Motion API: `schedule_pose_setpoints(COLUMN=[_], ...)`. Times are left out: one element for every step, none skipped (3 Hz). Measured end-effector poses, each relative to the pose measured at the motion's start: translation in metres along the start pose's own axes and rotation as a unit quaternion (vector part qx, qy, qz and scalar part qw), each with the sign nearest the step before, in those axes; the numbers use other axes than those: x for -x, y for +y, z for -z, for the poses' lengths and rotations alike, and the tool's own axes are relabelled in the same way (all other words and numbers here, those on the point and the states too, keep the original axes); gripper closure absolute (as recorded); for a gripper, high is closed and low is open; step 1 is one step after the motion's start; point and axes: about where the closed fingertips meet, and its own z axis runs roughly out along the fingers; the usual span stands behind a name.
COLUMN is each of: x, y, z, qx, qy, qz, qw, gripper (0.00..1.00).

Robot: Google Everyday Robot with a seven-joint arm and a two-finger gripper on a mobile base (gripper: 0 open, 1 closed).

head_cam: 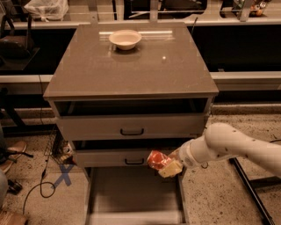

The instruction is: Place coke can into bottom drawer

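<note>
Ana: Speckled floor (35,206), blue tape X (63,175) left of the cabinet, black cable (41,186) looping just beside it. Cabinet top (131,70) is a flat brown-grey slab. White bowl (125,39) sits near its back edge, upright.

Raj: Drawers?

Ana: Upper drawer (96,127) and middle drawer (101,157) both show pale fronts with dark curved handles, each with a dark gap above the front. Bottom drawer (127,193) is pulled well out towards the camera, grey floor showing, low side walls.

Raj: Where's the gripper?

Ana: Gripper (169,166) comes in from the right on the white arm (228,143). It hangs in front of the middle drawer's front at the right end, over the bottom drawer's rear right corner.

Raj: Holding?

Ana: Yes, pale fingers (172,168) clamped on the coke can (157,159). Can is tilted and sticks out left of the fingers.

Raj: Can relative to the target?

Ana: In the air above the bottom drawer, not on its floor. Just right of the middle drawer's handle (134,161). Can't tell if it touches that front.

Raj: Background?

Ana: Dark shelving behind, a white plastic bag (46,8) up at the top left.
</note>
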Motion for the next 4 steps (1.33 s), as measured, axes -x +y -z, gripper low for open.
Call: schedule_pose_setpoints(x=[-0.018, -0.018, -0.038, -0.073], y=[0.019, 0.019, 0.011, -0.002], z=[-0.074, -0.074, -0.104, -0.170], qx=[0.039, 0.039, 0.036, 0.049], qy=[0.005, 0.005, 0.012, 0.008], qz=[-0.022, -0.023, -0.041, -0.071], qw=[0.9990, 0.9990, 0.9984, 0.9962], gripper=[1.00, 1.00, 1.00, 1.00])
